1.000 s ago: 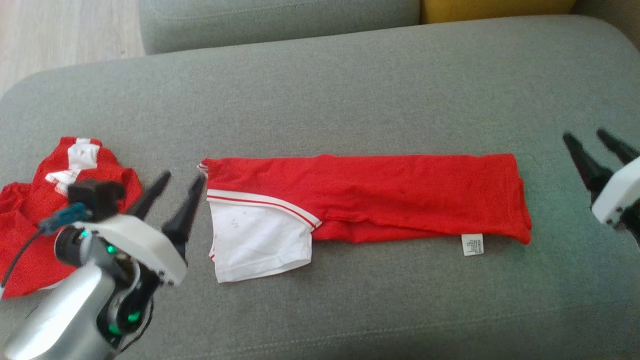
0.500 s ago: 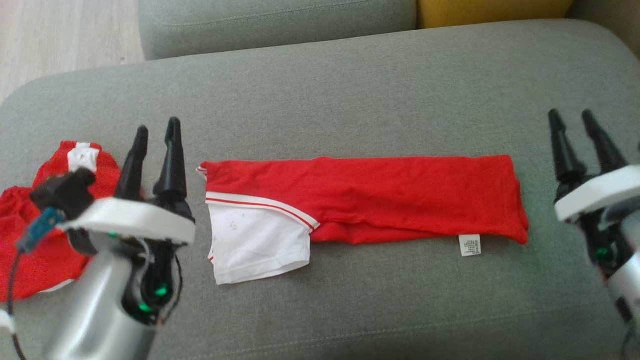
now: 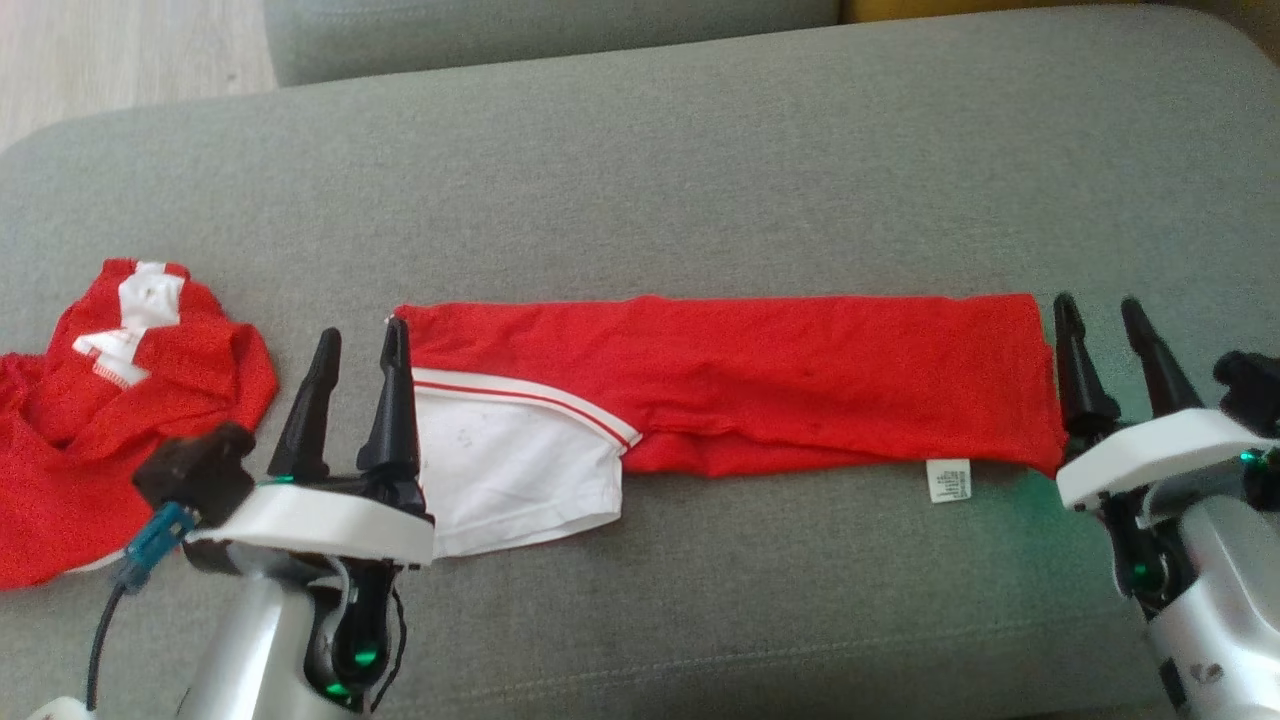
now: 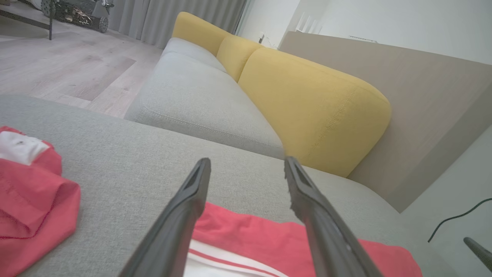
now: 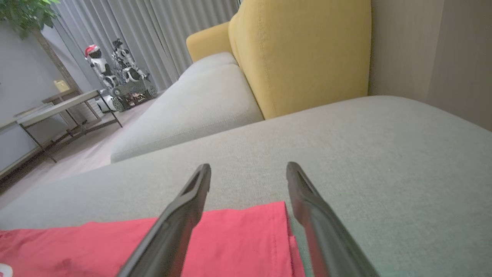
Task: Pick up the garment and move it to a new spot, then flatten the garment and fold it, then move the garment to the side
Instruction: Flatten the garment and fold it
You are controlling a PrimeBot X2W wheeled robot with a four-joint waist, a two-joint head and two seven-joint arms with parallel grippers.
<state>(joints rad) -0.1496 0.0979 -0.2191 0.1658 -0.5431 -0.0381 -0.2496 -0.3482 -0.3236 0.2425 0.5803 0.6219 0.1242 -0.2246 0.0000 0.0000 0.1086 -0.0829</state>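
Head view has tipped a little since half a second ago, so the whole picture sits higher in the frame; the grey sofa seat and the cloth on it lie as they did. The folded red garment is stretched as a long strip across the middle of the seat, its white sleeve at the left end, unchanged in shape. Both arms have moved in. The left end effector, which stood higher and clear of the strip, now has its inner finger at the strip's left edge; the left wrist view puts that red corner below and between its fingers. The right end effector, earlier well off to the right, is now just beside the strip's right end, and the right wrist view shows the hem reaching in between its fingers. Whether either one touches the cloth I cannot tell. Both stand spread wide, with nothing in their grip.

Counted: two grey seats, the near one and another beyond it; two red garments, the folded strip and a crumpled one at the far left, apart from it; two end effectors; one white label at the strip's lower right.
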